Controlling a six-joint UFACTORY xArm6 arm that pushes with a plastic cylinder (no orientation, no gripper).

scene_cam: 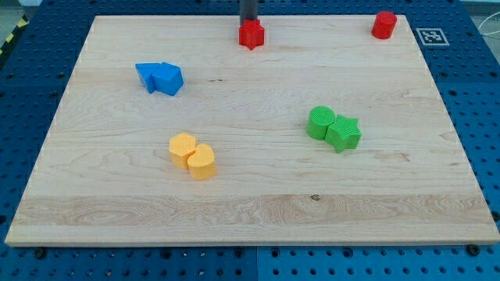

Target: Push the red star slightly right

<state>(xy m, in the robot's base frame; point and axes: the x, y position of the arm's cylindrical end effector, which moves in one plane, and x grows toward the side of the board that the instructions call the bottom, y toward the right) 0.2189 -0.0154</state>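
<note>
The red star (251,34) sits near the view's top edge of the wooden board (250,218), a little left of centre. My rod comes down from the view's top, and my tip (248,24) is just behind the star on its top side, touching it or nearly so. The tip's very end is partly hidden by the star. A second red block (383,25), roughly round, stands at the view's top right corner, far to the right of the star.
Two blue blocks (159,78) touch at the view's left. A green round block (319,122) touches a green star (344,133) at centre right. A yellow hexagon (183,148) touches a yellow heart (201,161) at lower centre left.
</note>
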